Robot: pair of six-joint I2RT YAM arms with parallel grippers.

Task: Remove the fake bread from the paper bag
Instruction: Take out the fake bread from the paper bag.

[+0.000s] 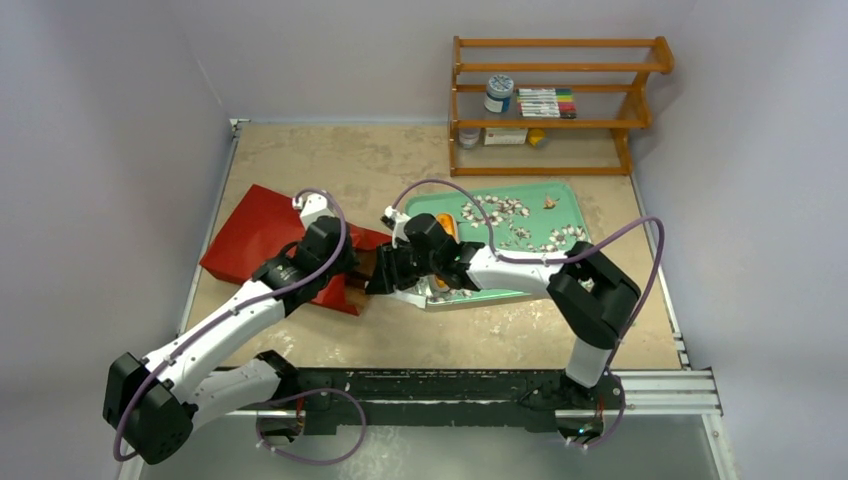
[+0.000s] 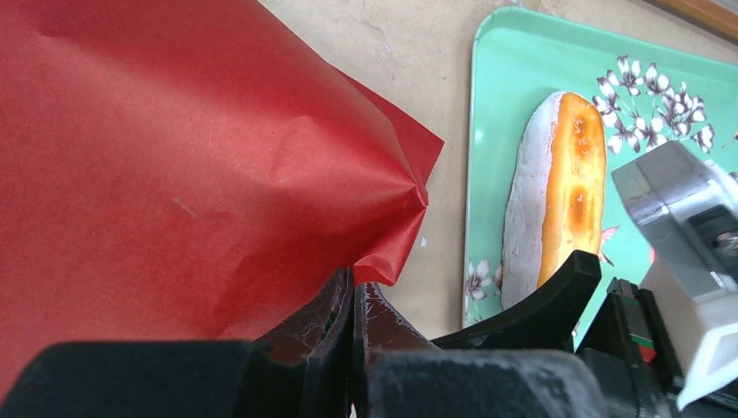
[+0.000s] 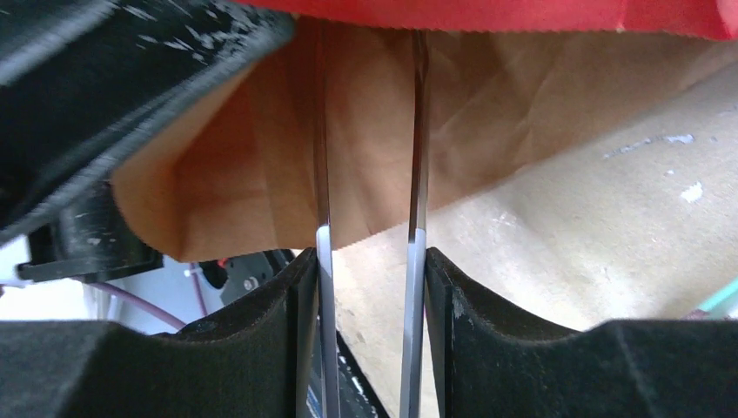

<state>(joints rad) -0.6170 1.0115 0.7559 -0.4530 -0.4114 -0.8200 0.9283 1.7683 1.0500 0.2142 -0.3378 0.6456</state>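
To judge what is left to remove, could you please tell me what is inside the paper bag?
Through its mouth, the paper bag shows only brown lining, with the metal tongs pointing in. Nothing else shows; deeper in, the red upper wall covers everything.

Tan table (image 1: pixel 350 160) with paper bag (image 1: pixel 250 235), green tray (image 1: pixel 562 208), wooden rack (image 1: pixel 560 68)

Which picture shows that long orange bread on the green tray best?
The left wrist view: the long loaf lies nearly whole on the green tray. The top view shows only its two ends; the right wrist view shows none.
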